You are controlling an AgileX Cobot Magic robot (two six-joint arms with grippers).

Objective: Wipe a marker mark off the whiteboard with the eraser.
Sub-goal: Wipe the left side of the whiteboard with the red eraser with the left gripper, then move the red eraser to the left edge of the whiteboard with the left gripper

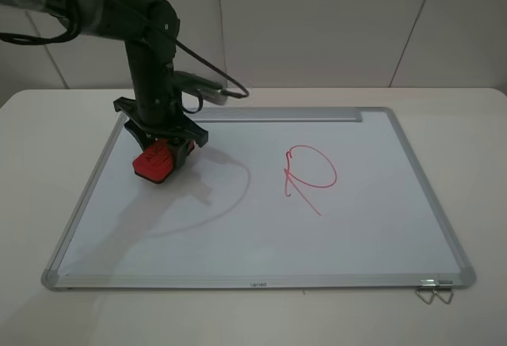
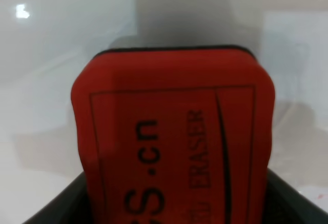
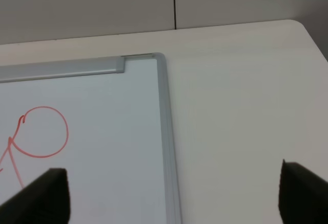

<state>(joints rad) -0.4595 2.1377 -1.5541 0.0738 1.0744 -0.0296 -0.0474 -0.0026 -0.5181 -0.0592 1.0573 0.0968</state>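
Holding the eraser (image 1: 154,161) between closed-in jaws, the left gripper (image 1: 163,150) stands over the far-left part of the whiteboard (image 1: 261,235), near its left frame edge. The eraser is tilted, red printed face up and dark sole toward the board. Whether the sole actually touches the surface cannot be told. In the left wrist view the red block fills the frame, with "ERASER" lettering legible and a dark finger (image 2: 48,211) at either side. A red P-like mark (image 1: 310,173), a loop with a long slanted stroke, sits right of board centre, well apart from the eraser. The silver bar strip (image 1: 285,114) runs along the far edge; wire clips (image 1: 434,290) hang at the near-right corner. The right gripper (image 3: 174,198) is spread wide and holding nothing, over the board's far-right corner and the white table (image 3: 246,111).
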